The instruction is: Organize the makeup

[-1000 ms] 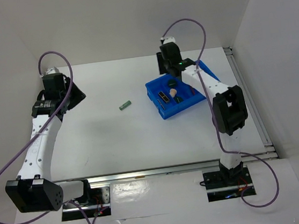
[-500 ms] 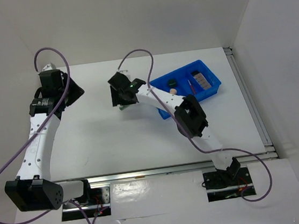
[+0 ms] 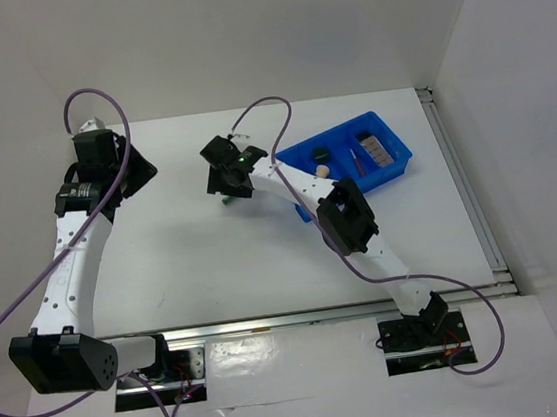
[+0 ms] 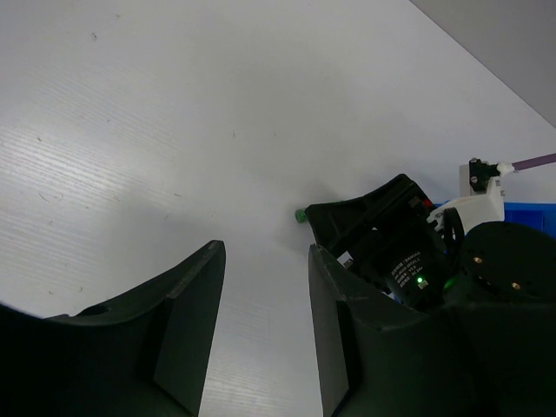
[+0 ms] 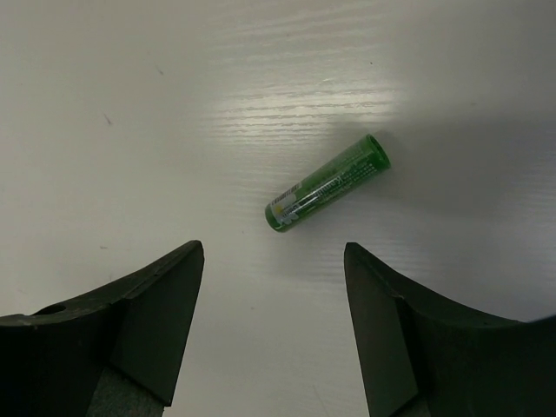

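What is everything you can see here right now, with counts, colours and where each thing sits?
small green cylindrical tube: one, green, lying on the white table, left of the tray
blue divided plastic tray: one, blue, back right
dark round compact: one, dark, tray's left part
peach egg-shaped sponge: one, peach, just nearer than the compact
thin pink pencils: count unclear, pink, tray's middle
right gripper: open, above the tube
left gripper: open, empty, back left
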